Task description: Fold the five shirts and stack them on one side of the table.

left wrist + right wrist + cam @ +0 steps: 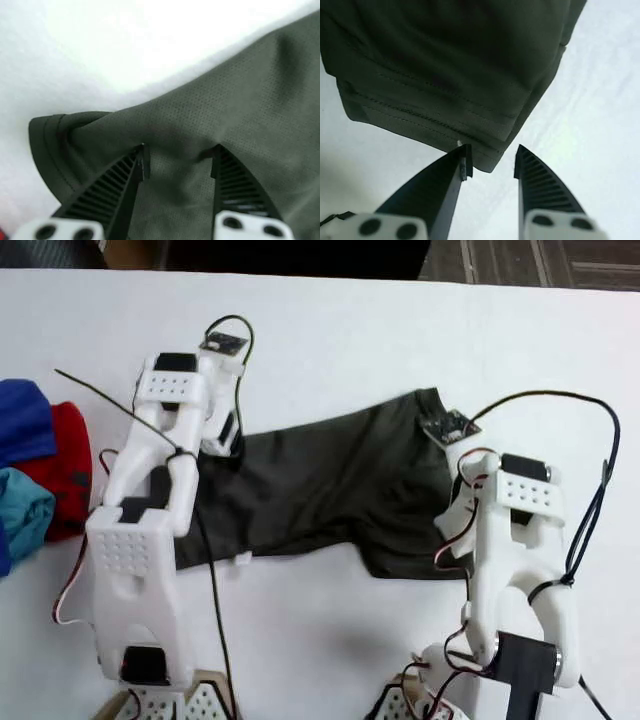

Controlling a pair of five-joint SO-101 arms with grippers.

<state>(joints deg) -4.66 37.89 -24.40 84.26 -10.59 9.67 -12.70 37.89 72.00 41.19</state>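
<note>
The dark shirt (330, 480) lies stretched across the middle of the tabletop (350, 330) as one long band of cloth, wider toward the right edge, and you have no finished fold in it. Your left gripper (180, 155) stands at its left end, released, its tips down on the cloth just inside a hemmed corner with nothing clamped. Your right gripper (492, 157) is at the shirt's right end, likewise parted, poised over the doubled hem corner and holding nothing. At the left edge of the tabletop a blue shirt (20, 420), a red shirt (72, 455) and a teal shirt (25, 510) sit bunched together. Whether those are folded or awaiting work cannot be told. Judgement: the task is midway at best, because this shirt has yet to be folded and carried to the stack.
</note>
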